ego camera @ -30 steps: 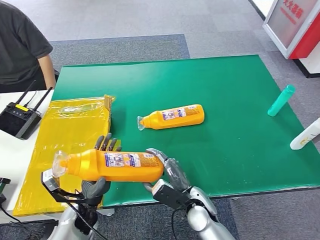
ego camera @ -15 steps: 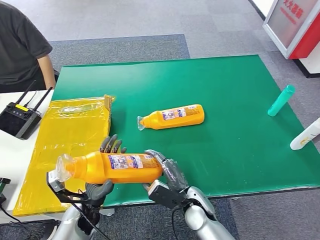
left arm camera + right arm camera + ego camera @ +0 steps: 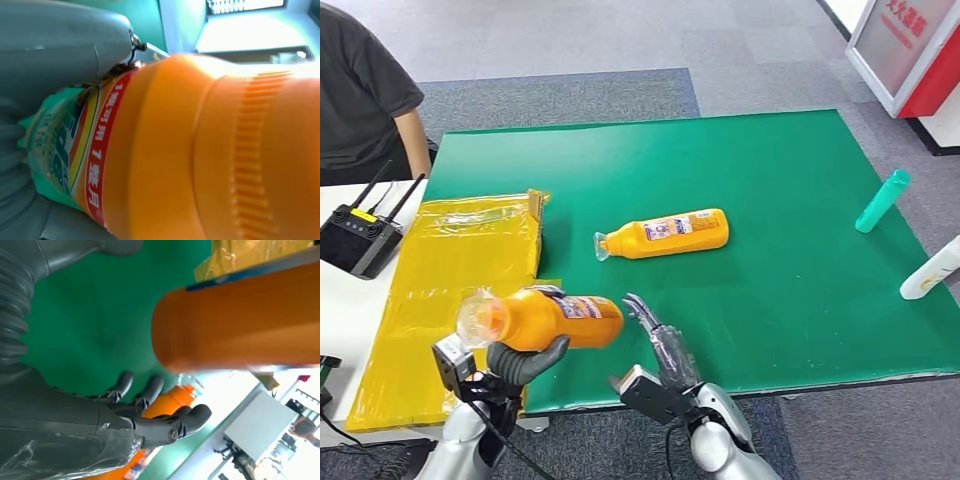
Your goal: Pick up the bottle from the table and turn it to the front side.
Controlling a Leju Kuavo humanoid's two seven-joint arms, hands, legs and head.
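An orange bottle [image 3: 546, 318] with a clear cap is lifted above the table's near left edge, its cap end pointing toward me. My left hand [image 3: 520, 362] grips it from below; close up, the orange bottle [image 3: 196, 150] shows its label beside the hand's grey cover. My right hand [image 3: 663, 352] hovers just right of the bottle's base with fingers spread, holding nothing; the right hand [image 3: 151, 410] sits apart from the bottle base [image 3: 241, 320]. A second orange bottle [image 3: 663, 234] lies on its side mid-table.
Green mat [image 3: 788, 300] covers the table. A yellow plastic bag [image 3: 448, 270] lies at the left. A teal bottle [image 3: 882, 200] and a white bottle [image 3: 930, 270] stand at the right edge. A person [image 3: 365, 90] sits at far left by a black controller [image 3: 358, 235].
The left hand has turned the held bottle, swinging its cap end toward me and tilting it up. The right hand has come off the bottle's base and opened.
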